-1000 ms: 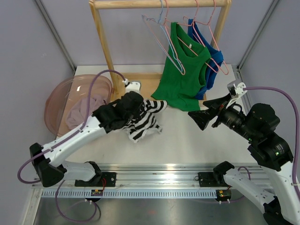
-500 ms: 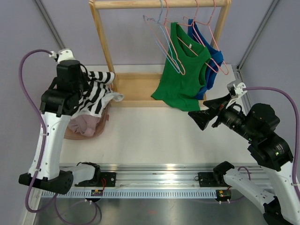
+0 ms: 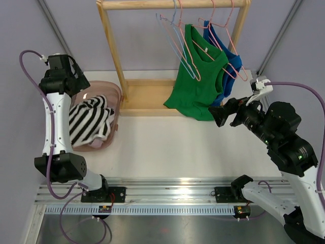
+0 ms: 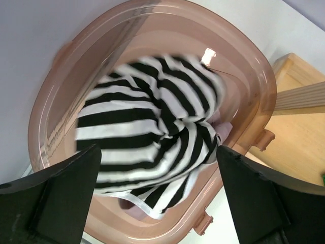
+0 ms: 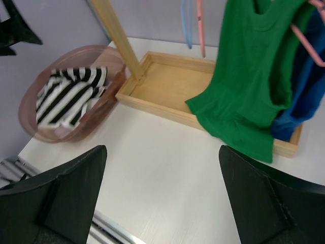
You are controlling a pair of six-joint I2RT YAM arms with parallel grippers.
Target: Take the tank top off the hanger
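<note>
Bright, even overhead light fills all three views with only faint soft shadows, while a white glare patch sits on the pink plastic basin and motion blur smears the striped top (image 4: 147, 117) beneath the left gripper (image 4: 158, 150), whose dark fingers (image 4: 61, 198) look soft-edged.

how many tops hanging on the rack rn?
2. A green tank top in front, and a blue tank top right behind it, mostly covered. Another could be hidden behind them.
</note>
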